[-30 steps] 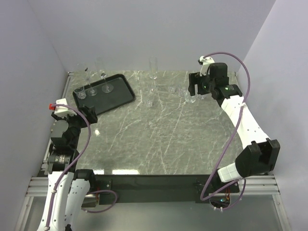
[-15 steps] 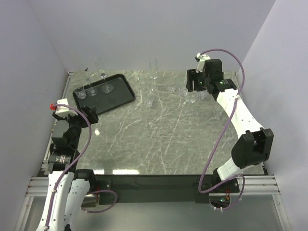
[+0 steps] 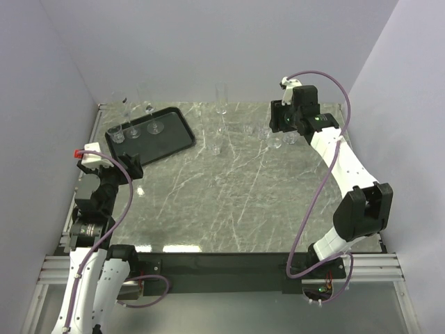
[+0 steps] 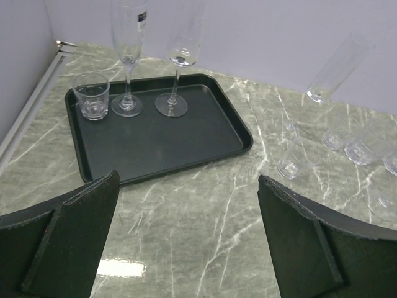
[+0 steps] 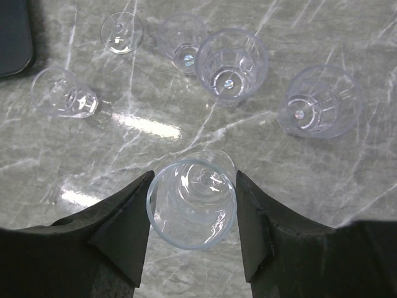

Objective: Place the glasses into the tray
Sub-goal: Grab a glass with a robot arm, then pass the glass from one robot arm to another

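The black tray (image 3: 174,139) lies at the back left and holds a short tumbler (image 4: 91,95), a tall flute (image 4: 127,56) and a stemmed wine glass (image 4: 175,74). Several clear glasses stand loose on the marble at the back middle and right, among them a tall flute (image 3: 222,101) and a wide tumbler (image 5: 231,62). My right gripper (image 5: 192,186) points down over this group, its fingers pressed against both sides of the rim of a tall glass (image 5: 192,208) that stands on the table. My left gripper (image 4: 186,236) is open and empty, in front of the tray.
The tray's corner shows in the right wrist view (image 5: 12,37). Other loose glasses (image 5: 319,102) (image 5: 64,93) stand close around the gripped one. Walls close off the back and both sides; a metal rail (image 3: 97,122) runs along the table's left edge.
My right gripper has moved back and left over the group of loose glasses and come down around one of them. The left arm has not moved.
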